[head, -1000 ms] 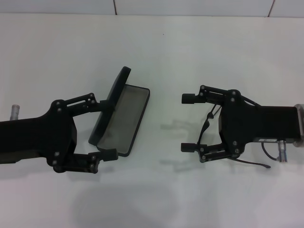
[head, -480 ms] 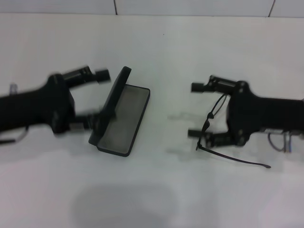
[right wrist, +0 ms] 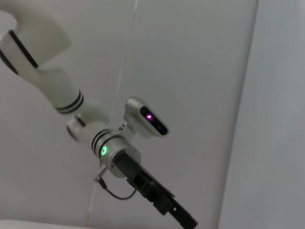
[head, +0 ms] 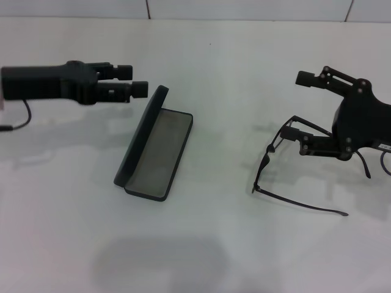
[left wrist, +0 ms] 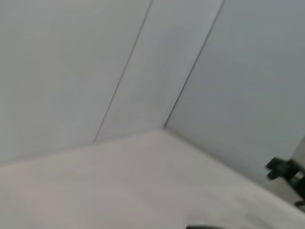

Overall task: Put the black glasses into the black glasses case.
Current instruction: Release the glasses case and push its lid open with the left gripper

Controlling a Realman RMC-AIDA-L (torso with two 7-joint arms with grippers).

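Note:
The black glasses case (head: 157, 157) lies open left of the table's middle, its lid (head: 142, 135) standing up along its left side and the grey lining showing. The black glasses (head: 269, 160) rest unfolded on the table at the right, one temple (head: 302, 206) stretched toward the front right. My right gripper (head: 299, 105) is open and empty, raised just right of the glasses, its lower finger (head: 294, 132) close to their far temple. My left gripper (head: 133, 80) is open and empty, raised behind and left of the case.
The white table (head: 214, 244) runs back to a tiled wall (head: 244, 7). The right wrist view shows my left arm (right wrist: 107, 150) against the wall. The left wrist view shows the wall and a dark piece of the right gripper (left wrist: 286, 171) at the edge.
Both arms have drawn back from the middle. The left gripper has left the case lid and gone farther back. The right gripper has moved right, leaving the glasses on the table.

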